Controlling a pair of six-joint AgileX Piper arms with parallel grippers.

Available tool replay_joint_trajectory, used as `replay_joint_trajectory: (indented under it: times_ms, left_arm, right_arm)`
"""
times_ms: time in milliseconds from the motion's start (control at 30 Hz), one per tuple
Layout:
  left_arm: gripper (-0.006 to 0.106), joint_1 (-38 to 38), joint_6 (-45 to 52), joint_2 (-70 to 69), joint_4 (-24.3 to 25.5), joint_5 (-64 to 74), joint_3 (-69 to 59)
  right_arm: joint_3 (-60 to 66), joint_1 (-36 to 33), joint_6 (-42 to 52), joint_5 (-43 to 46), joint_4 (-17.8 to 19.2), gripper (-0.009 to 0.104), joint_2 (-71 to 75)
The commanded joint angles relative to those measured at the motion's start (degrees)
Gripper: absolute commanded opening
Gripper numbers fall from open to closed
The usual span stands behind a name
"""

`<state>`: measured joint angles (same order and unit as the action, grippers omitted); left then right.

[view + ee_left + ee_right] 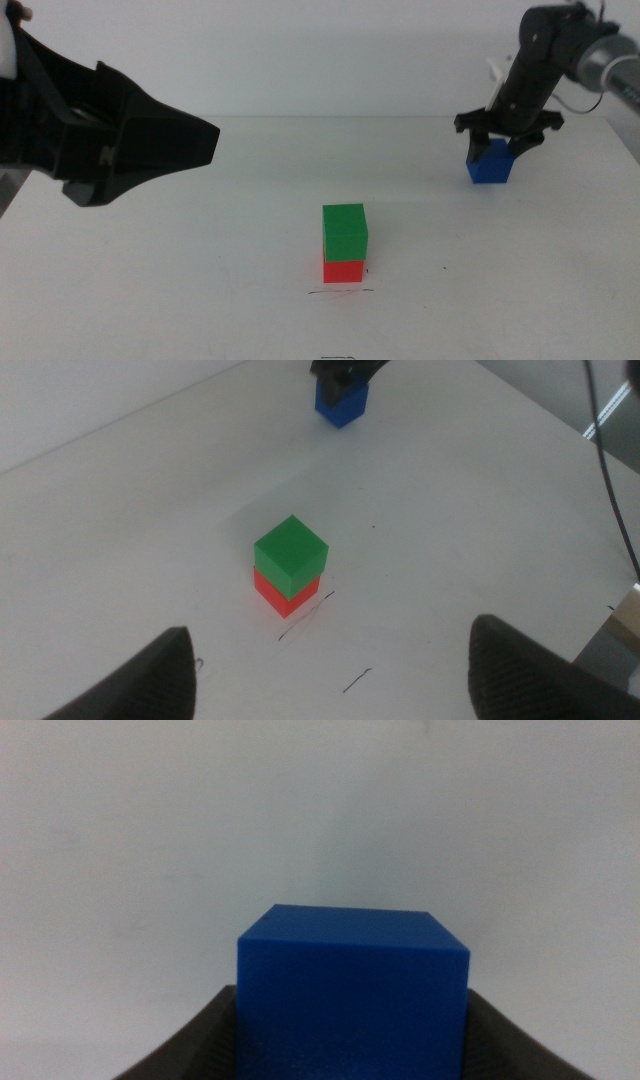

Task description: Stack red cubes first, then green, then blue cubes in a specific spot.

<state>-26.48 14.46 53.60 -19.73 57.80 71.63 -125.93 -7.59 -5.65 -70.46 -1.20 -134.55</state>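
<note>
Stacking is two-thirds done — the green [345, 231] is set on the red cubes [342, 270] at the specific spot [340, 292], while the blue cubes [490, 162] at two o'clock is straddled by the right tool [497, 145], grip unconfirmed — the left tool [150, 145] waits, spread apart, at nine o'clock.

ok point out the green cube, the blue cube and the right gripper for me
green cube [345, 224], middle view, its front face, atop the red cube
blue cube [352, 1010], right wrist view, its near face, between the jaws
right gripper [497, 143], middle view, midway between its fingertips, over the blue cube
</note>
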Motion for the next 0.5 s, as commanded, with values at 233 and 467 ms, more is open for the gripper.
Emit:
replay_joint_trajectory:
  times_ms: [233, 467]
  left_arm:
    - [0.093, -0.16, -0.2, -0.52, -1.61, -3.9, 1.39]
    - [0.093, -0.16, -0.2, -0.52, -1.61, -3.9, 1.39]
  right_arm:
    - [21.09, -1.39, -2.65, 7.12, 0.9, -0.001, 24.2]
    - [40.55, -5.76, -11.33, 14.34, 4.18, -0.001, 40.42]
